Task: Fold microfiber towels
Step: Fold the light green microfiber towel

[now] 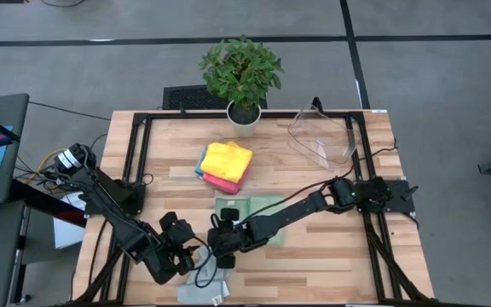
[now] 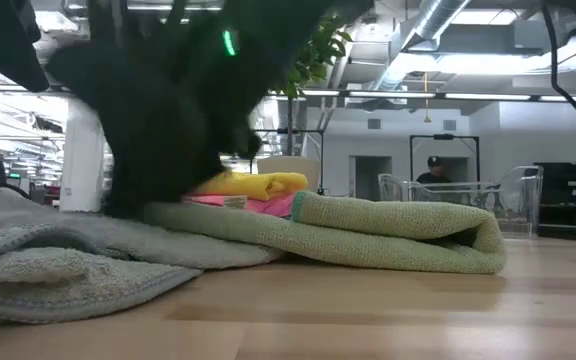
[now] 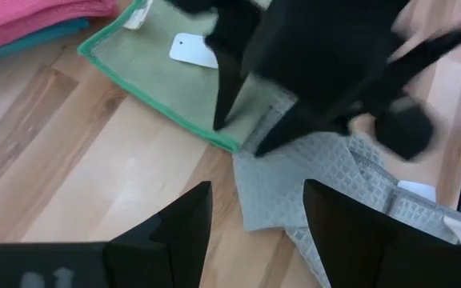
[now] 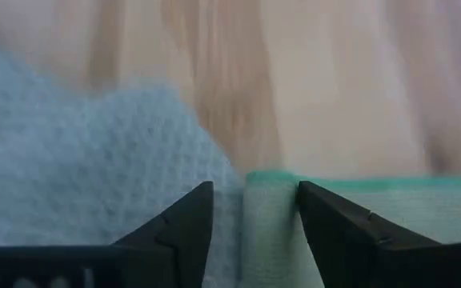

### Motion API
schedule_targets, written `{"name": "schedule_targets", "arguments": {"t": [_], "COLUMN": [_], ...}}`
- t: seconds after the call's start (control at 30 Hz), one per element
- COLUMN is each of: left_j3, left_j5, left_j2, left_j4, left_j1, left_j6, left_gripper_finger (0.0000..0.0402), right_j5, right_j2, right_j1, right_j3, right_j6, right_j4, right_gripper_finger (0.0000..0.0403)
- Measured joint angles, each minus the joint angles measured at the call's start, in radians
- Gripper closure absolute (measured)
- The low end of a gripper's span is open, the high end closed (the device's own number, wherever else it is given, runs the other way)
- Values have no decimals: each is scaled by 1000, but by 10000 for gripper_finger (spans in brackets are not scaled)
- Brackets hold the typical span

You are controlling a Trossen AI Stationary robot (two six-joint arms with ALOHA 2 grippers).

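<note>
Wooden table below, my right gripper straddles the sage towel's green-bound edge, fingers parted. I should pinch squarely, clear of the grey cloth. My left gripper waits open.

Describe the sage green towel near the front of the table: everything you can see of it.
The sage green towel is soft, nubby cloth with a brighter green stitched edge and a white tag. It lies folded over on the wooden table, its fold forming a rounded roll in the low view. A grey waffle-textured cloth touches one corner. The right gripper straddles its green edge, fingers open; the left gripper hovers nearby.
</note>
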Motion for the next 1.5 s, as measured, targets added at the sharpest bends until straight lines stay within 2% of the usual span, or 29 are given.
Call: {"name": "schedule_targets", "arguments": {"t": [0.27, 0.4, 0.63, 0.8, 0.9, 1.03, 1.17, 1.37, 1.5], "left_j3": [0, 0, 0, 0, 0, 0, 0, 0, 0], "left_j5": [-2, -2, -2, -2, -2, -17, -21, -45, -97], "left_j2": [1, 1, 1, 1, 1, 1, 1, 1, 6], "left_j4": [-7, -11, -11, -10, -11, -10, -10, 6, 41], "left_j1": [0, 0, 0, 0, 0, 0, 0, -17, -45], "left_j6": [0, 0, -2, -5, -8, -24, -34, -84, -124], "left_gripper_finger": [212, 212, 212, 212, 212, 212, 212, 212, 212], "right_j5": [-9, 0, 2, 2, 3, 3, 5, 4, 3], "right_j2": [25, 17, 20, 19, 19, 19, 19, 19, 14], "right_j1": [11, 12, 11, 12, 13, 18, 31, 38, 45], "right_j3": [-1, 5, 103, 169, 184, 184, 184, 184, 184], "right_j6": [63, 69, 69, 110, 167, 278, 296, 346, 365], "right_j4": [-40, -66, -149, -184, -208, -240, -250, -245, -252], "right_gripper_finger": [211, 254, 343, 387, 389, 365, 348, 385, 375]}}
